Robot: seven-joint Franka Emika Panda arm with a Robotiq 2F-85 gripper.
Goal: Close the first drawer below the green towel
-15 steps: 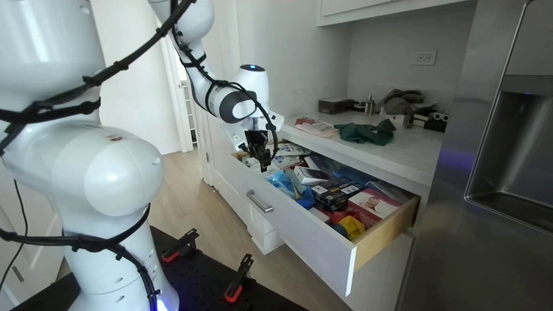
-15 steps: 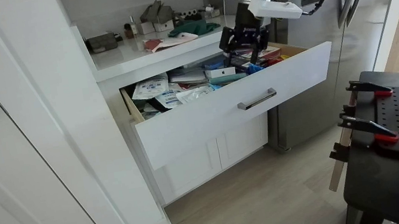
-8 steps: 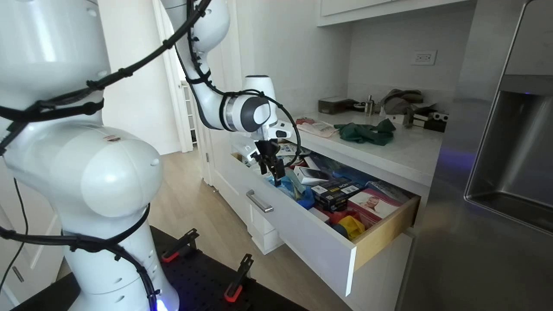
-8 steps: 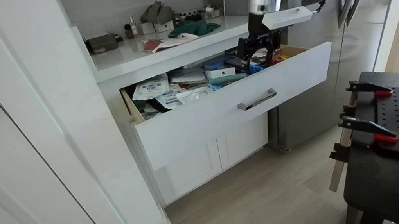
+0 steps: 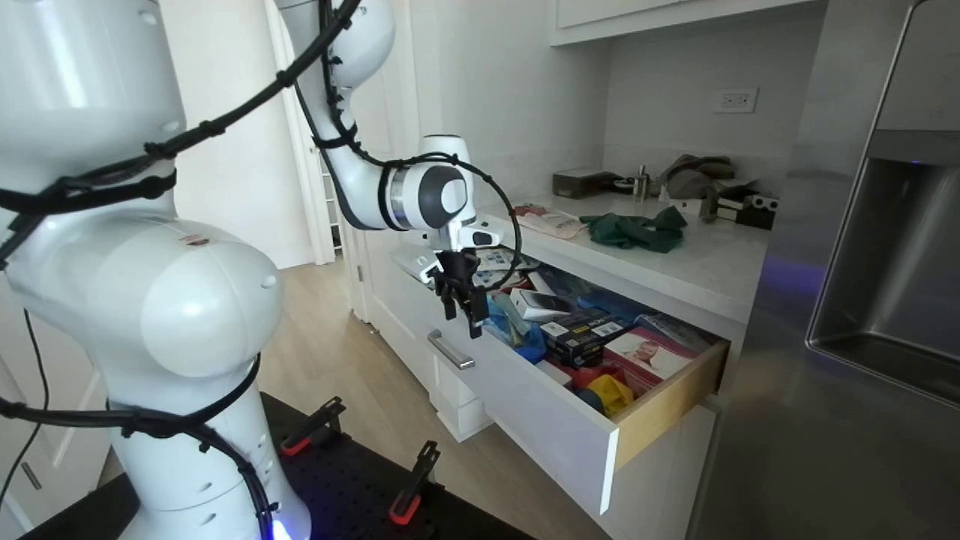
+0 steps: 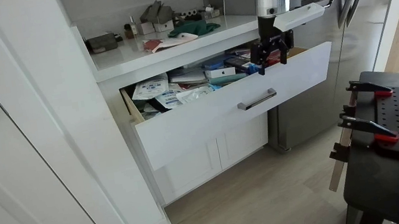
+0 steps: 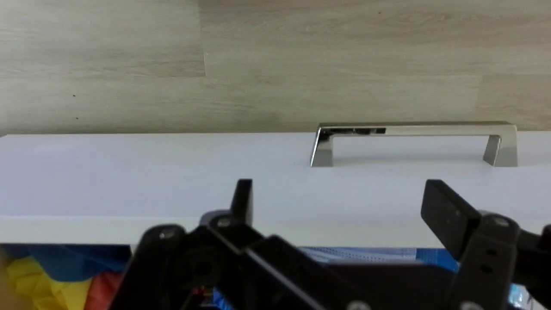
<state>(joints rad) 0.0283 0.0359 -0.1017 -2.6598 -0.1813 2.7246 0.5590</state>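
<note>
In an exterior view, the arm (image 5: 150,292) stands tall and white, its forearm (image 5: 361,191) sloping down to a bend above the gripper (image 5: 463,324), which points downward with its jaws parted. The drawer (image 5: 540,420) stands open below and behind the gripper, a black box (image 5: 581,334) lying inside. The green towel (image 5: 634,231) rests behind the gripper, on the countertop (image 5: 705,277) above the drawer.

In an exterior view, the wrist (image 6: 272,1) hangs almost upright, with the gripper under it at the drawer's front edge; whether it touches the face cannot be told. The handle (image 6: 259,100) sits below the gripper, on the drawer's face. A white box (image 6: 213,74) lies inside the drawer, apart from the gripper.

In the wrist view, the 2 fingers (image 7: 447,211) are spread wide, the drawer's white face showing in the gap between them. The handle lies past the fingertips, nearer the finger at the right of this view, and the pale floor (image 7: 258,64) spreads beyond. A crumpled yellow thing (image 7: 41,280) lies in the drawer, left of the fingers.
</note>
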